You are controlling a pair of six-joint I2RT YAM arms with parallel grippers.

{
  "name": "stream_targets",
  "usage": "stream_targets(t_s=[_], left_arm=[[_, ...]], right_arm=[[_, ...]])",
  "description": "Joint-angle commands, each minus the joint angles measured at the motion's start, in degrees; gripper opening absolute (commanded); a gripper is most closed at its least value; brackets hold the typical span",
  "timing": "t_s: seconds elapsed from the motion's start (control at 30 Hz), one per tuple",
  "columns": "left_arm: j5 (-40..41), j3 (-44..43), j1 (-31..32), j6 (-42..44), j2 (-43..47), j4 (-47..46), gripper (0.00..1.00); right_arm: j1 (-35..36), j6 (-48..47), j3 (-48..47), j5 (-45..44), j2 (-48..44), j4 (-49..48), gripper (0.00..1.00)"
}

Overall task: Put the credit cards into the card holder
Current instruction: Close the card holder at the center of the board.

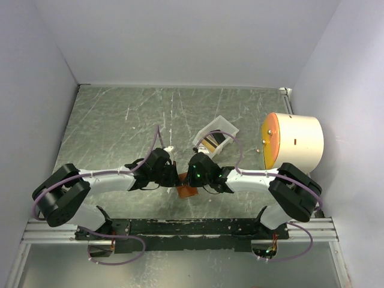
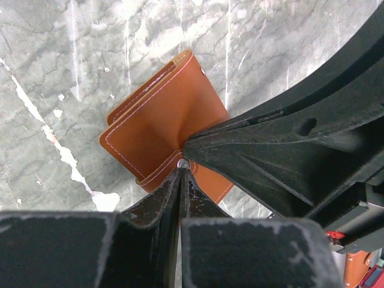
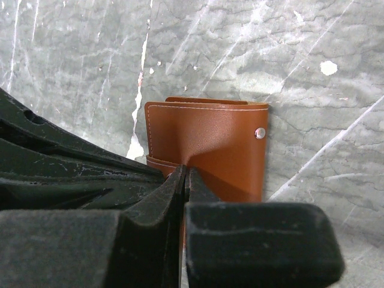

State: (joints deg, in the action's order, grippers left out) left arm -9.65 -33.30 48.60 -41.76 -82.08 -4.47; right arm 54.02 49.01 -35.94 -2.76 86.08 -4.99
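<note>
The brown card holder [image 1: 187,191] lies folded shut on the table between the two arms. It also shows in the left wrist view [image 2: 159,123] and the right wrist view [image 3: 219,144]. My left gripper [image 1: 179,176] [image 2: 182,171] is shut at its edge, tips at the silver snap on the side tab. My right gripper [image 1: 189,180] [image 3: 186,175] is shut on the near edge from the opposite side, tip to tip with the left. Small yellowish cards [image 1: 210,141] lie in a white tray, partly hidden.
The white tray [image 1: 225,126] lies just behind the grippers at mid table. A large cream cylinder with an orange face [image 1: 294,141] stands at the right edge. White walls close in the table on three sides.
</note>
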Motion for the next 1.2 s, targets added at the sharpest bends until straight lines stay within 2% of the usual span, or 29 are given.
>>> stream_targets(t_s=[0.0, 0.97, 1.17], left_arm=[[-1.1, -0.1, 0.5, 0.7, -0.9, -1.6, 0.13], [1.9, -1.3, 0.8, -0.1, -6.1, 4.5, 0.11], [2.6, -4.5, 0.7, -0.1, -6.9, 8.9, 0.11]], right_arm=[[0.0, -0.1, 0.9, -0.6, 0.8, 0.4, 0.00], [0.1, -1.9, 2.2, 0.7, 1.6, 0.8, 0.00], [0.1, -3.2, 4.1, -0.1, 1.1, 2.6, 0.00]])
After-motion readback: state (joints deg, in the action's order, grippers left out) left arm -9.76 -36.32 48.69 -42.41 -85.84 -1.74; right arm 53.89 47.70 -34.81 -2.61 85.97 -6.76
